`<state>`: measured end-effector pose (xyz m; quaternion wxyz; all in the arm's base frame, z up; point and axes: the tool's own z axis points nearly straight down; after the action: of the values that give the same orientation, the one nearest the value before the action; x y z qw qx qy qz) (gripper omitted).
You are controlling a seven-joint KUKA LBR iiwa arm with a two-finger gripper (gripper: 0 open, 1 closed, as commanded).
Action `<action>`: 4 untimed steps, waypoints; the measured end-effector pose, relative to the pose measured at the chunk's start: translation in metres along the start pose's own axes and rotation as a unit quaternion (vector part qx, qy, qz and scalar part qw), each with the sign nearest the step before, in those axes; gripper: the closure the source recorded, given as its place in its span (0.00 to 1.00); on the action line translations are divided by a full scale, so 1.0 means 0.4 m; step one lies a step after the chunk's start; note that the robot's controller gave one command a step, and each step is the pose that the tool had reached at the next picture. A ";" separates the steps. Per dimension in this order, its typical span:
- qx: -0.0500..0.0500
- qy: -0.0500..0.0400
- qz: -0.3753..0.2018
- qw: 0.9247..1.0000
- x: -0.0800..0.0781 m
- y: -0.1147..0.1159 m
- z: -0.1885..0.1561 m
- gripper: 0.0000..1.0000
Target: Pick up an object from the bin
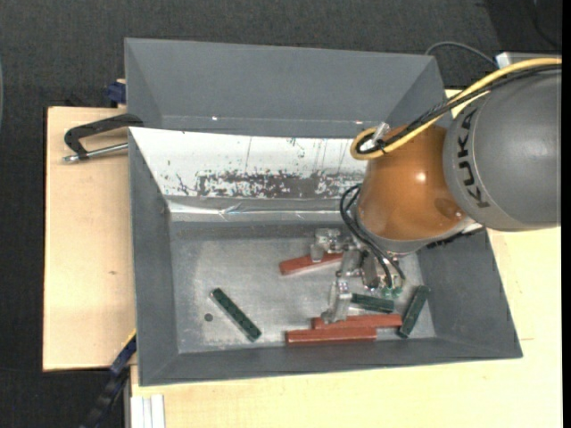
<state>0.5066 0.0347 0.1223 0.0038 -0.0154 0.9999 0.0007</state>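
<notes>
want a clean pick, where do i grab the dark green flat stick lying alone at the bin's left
Probably at mid-length, from straight above, with the pincer turned to close across the narrow width of the dark green flat stick. It lies flat and diagonal, with bare grey metal bin floor along both long sides.

One camera. We look down on grey bin from above, tilted somewhat to one side. Whole bin in frame, moderately near. Far wall faces us. Arm enters from our right, closest to lens.
</notes>
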 end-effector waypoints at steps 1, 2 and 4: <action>0.000 0.003 0.064 0.998 -0.030 -0.014 0.095 0.00; 0.000 0.002 0.064 0.998 -0.148 -0.009 0.101 0.00; 0.000 0.002 0.098 0.995 -0.208 0.014 0.130 1.00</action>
<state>0.5901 0.0431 0.0709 0.0022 0.0822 0.9966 0.0011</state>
